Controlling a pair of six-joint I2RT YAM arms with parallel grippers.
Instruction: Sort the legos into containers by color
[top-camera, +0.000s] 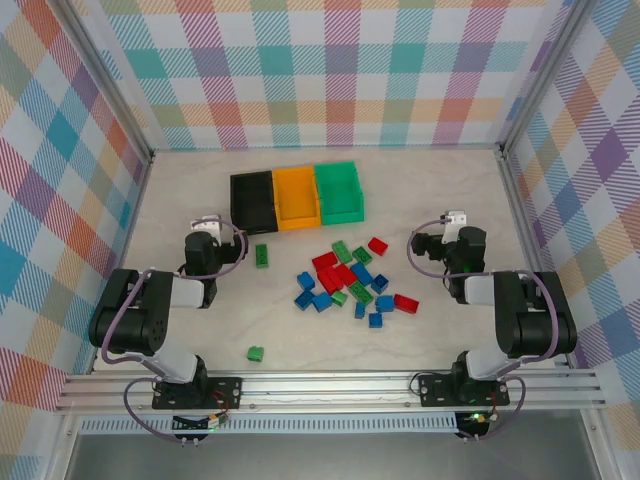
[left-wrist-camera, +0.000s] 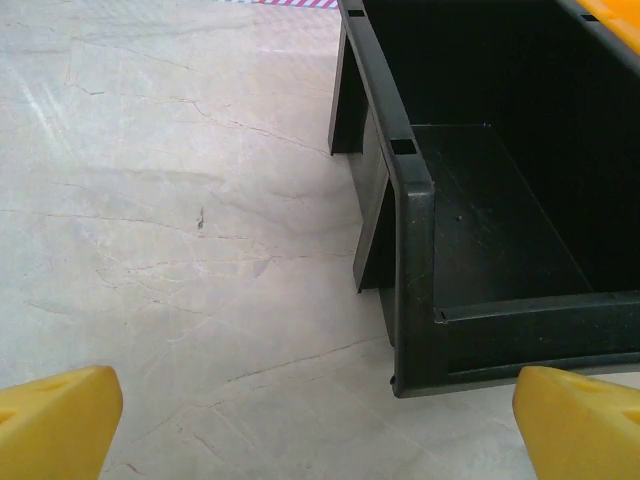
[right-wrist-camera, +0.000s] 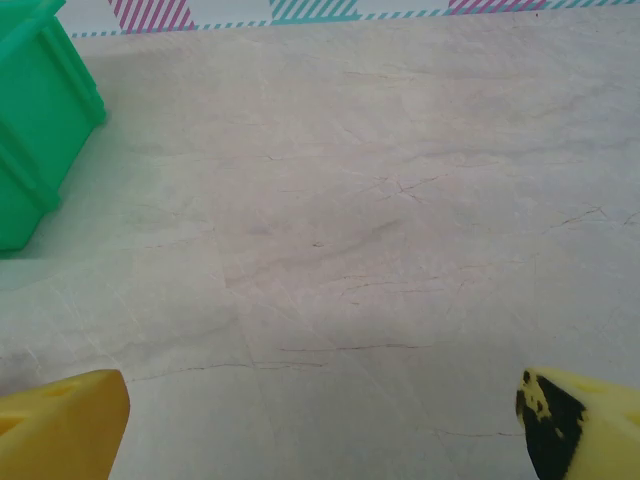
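Your left pincer (left-wrist-camera: 318, 428) and right pincer (right-wrist-camera: 320, 425) both stand spread wide, holding nothing. The legos (top-camera: 345, 280) lie scattered on the worktop (top-camera: 190, 180) between the arms, with two green ones apart to the left. Behind them the black bin (top-camera: 252, 200), orange bin (top-camera: 296, 196) and green bin (top-camera: 340, 192) sit side by side.

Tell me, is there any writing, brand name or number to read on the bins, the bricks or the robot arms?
No text can be read in any view.
The black bin, orange bin and green bin show no label.
The bricks are too small to show any lettering.
The left arm and right arm show no legible marking.
If the small board carries print, it is too small to read.
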